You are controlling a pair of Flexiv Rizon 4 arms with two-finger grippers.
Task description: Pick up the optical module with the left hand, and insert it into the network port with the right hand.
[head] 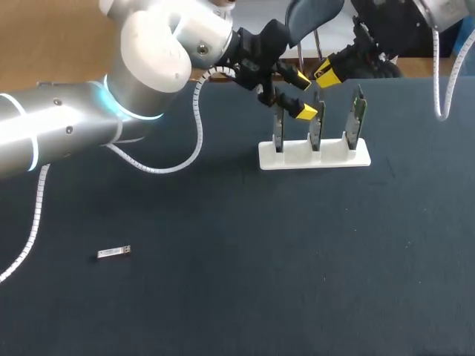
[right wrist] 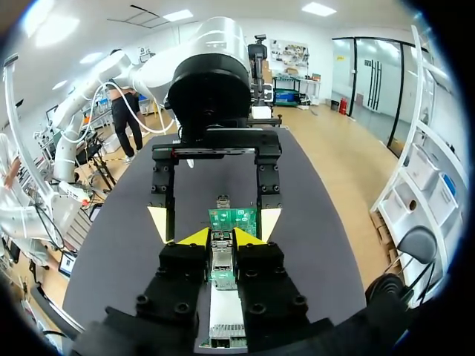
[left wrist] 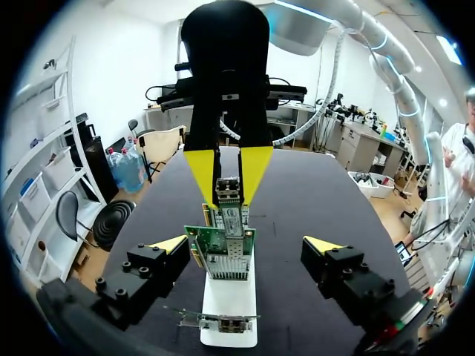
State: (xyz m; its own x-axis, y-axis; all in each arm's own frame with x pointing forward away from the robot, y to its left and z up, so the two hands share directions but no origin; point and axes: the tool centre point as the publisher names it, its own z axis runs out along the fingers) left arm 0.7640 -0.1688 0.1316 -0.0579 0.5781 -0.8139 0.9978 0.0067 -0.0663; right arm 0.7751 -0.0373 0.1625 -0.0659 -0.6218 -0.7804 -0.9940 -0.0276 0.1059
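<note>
optical module (head: 113, 253) lies flat on the table (head: 223, 297), well apart from the white stand (head: 314, 157) and from both grippers. left gripper (head: 301, 95) hangs just beside the stand, fingers spread wide, holding nothing. right gripper (right wrist: 221, 236) is above the stand, fingers pinched on another optical module in the middle card's (head: 316, 127) network port (right wrist: 221, 259).

Head overhead; wrist cams face each other across stand (head: 314, 157).
</note>
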